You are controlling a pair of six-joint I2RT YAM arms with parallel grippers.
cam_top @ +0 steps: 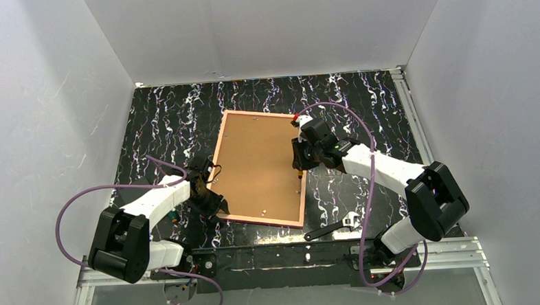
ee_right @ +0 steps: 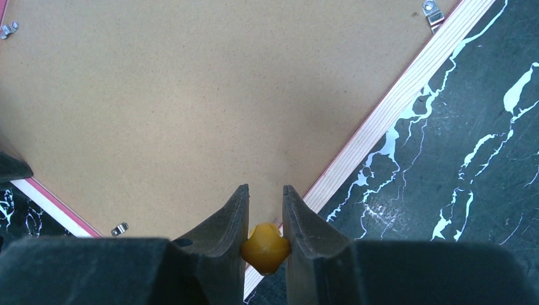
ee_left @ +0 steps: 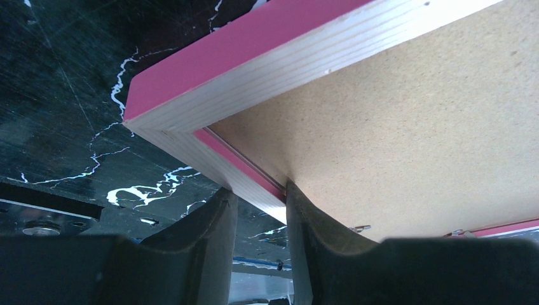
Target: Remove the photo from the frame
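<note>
The frame (cam_top: pixel 257 167) lies face-down on the desk (cam_top: pixel 163 123), long axis near-to-far; left tool (ee_left: pixel 259 190) clamped on its near-left rail; right tool (ee_right: pixel 265 190), at the right rail, pinches a yellow knob (ee_right: pixel 265 248); photo hidden underneath.

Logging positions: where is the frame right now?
Top view: the frame sits back-up mid-table, the left pincer clamped on its near-left rail, the right pincer, holding a yellow piece, over its right edge.

The left arm (cam_top: pixel 156 199) and right arm (cam_top: pixel 381 167) reached inward over the tabletop (cam_top: pixel 170 122). The left jaws clamped one rail of the frame (ee_left: pixel 210 101); the right jaws pointed downward, pinching a small yellow piece (ee_right: pixel 265 246).
</note>
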